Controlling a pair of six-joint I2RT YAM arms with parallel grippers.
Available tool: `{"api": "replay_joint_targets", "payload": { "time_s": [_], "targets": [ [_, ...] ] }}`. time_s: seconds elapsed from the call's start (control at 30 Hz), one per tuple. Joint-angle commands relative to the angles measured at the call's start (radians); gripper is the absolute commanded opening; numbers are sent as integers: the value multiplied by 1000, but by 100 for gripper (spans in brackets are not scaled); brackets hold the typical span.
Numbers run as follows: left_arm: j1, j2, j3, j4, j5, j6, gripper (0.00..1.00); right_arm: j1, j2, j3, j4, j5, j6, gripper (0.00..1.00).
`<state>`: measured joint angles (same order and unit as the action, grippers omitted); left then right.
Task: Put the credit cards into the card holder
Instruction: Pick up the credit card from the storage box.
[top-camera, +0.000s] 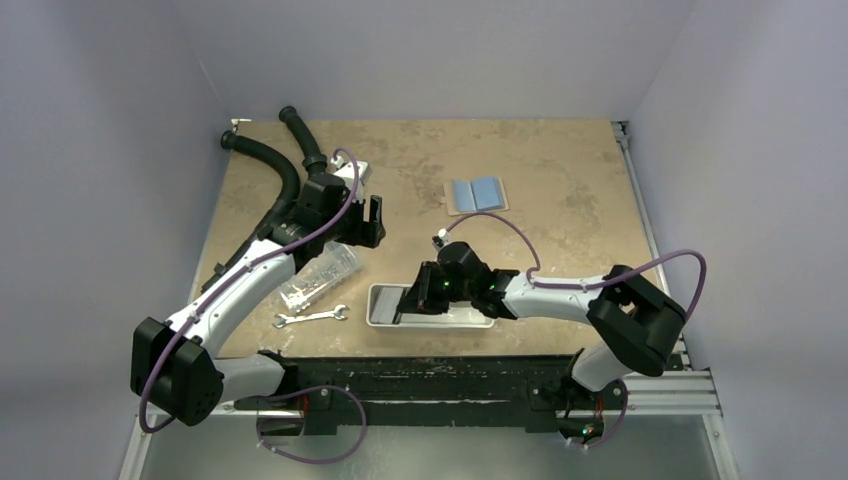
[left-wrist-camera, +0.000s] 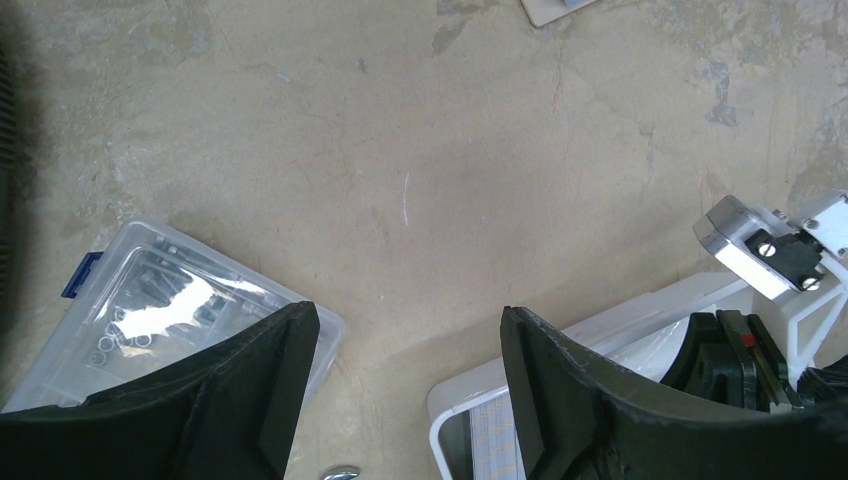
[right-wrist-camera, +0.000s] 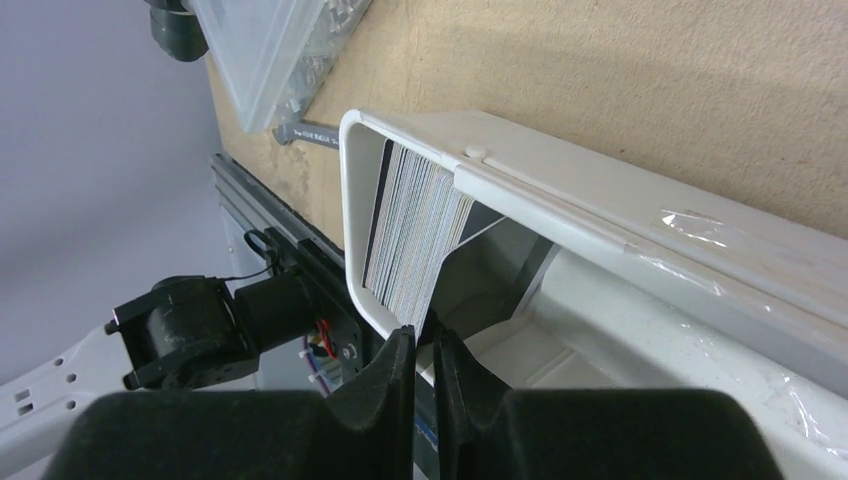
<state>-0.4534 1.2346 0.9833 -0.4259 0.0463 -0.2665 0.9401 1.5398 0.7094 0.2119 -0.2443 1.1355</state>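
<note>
Credit cards (right-wrist-camera: 415, 225): thin flat rectangles packed on edge, pale striped edges and one black face showing. They stand in one end of a long white plastic tray (right-wrist-camera: 620, 200) with rounded corners. A dark grey card leans loose just behind the stack, inside the same tray.

Right tool (right-wrist-camera: 424, 365) is down in the tray beside the stack, black fingers clenched to a thin slit. Cannot tell if a card is nipped between them.

Card holder (top-camera: 476, 194) lies open and flat on the far bench, two light blue panels up with a beige rim, well apart from the tray. No card on it.

Left tool (left-wrist-camera: 410, 400) is released, fingers spread wide over bare bench (top-camera: 560, 170), a mottled tan surface. To its side sits a clear plastic box (left-wrist-camera: 150, 300), lidded, with small metal hardware inside. A silver wrench (top-camera: 312, 318) lies flat near the tray's end.
</note>
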Motion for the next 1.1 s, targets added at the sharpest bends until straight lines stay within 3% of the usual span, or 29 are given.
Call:
{"api": "replay_joint_targets", "payload": {
  "time_s": [0.0, 0.37, 0.67, 1.07],
  "targets": [
    [7, 2, -12, 45, 10, 24, 72, -3, -64, -4, -42, 33, 4, 4],
    [7, 11, -12, 44, 12, 23, 72, -6, -94, 36, -181, 37, 30, 0],
    [7, 11, -12, 44, 17, 21, 72, -7, -74, 205, -469, 77, 148, 0],
    [7, 8, -15, 42, 13, 20, 72, -32, -185, 182, -498, 6, 227, 0]
  ]
}}
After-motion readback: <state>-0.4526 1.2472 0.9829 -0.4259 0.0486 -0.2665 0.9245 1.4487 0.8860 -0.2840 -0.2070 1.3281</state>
